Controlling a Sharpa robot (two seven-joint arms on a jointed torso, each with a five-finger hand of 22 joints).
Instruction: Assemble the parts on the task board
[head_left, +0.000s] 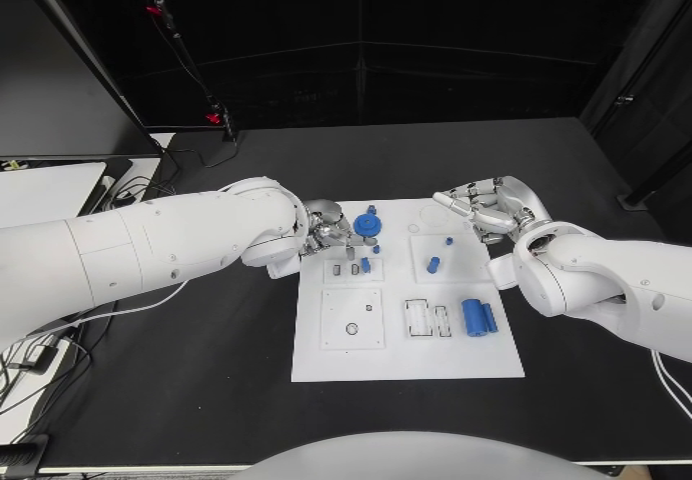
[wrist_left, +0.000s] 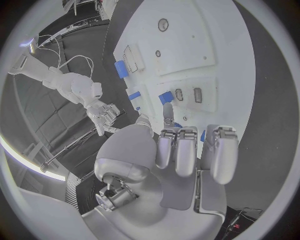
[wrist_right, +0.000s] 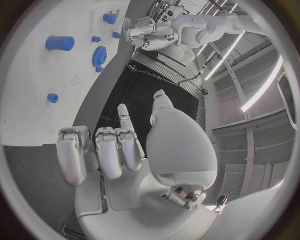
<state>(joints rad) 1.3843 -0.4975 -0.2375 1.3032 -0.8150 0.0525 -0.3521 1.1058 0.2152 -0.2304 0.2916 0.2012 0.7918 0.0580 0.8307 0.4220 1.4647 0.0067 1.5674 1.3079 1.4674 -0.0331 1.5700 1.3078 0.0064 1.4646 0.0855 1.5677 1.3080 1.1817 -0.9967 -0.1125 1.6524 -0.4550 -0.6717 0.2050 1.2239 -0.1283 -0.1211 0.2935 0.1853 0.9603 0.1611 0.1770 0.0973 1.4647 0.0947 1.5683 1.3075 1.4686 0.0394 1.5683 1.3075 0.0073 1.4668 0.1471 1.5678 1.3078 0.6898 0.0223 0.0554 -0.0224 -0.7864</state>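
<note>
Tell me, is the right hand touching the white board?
Apart. In the right wrist view the right hand has curled, empty fingers hanging over black table, with the board lying clear beyond their tips.

the white flat task board (head_left: 408, 360) has bare room along its near edge. the big blue cylinder (head_left: 472, 317) lies on the board's right side, near the right arm. the blue round gear (head_left: 368, 225) stands at the far edge, just beside the silver left hand (head_left: 323, 229), so that corner is crowded. the silver right hand (head_left: 483, 205) hangs over the far right corner. between the 2 hands there is an open gap. small blue pegs (head_left: 433, 264) sit in the middle. the black table (head_left: 173, 400) is bare near the front.
</note>
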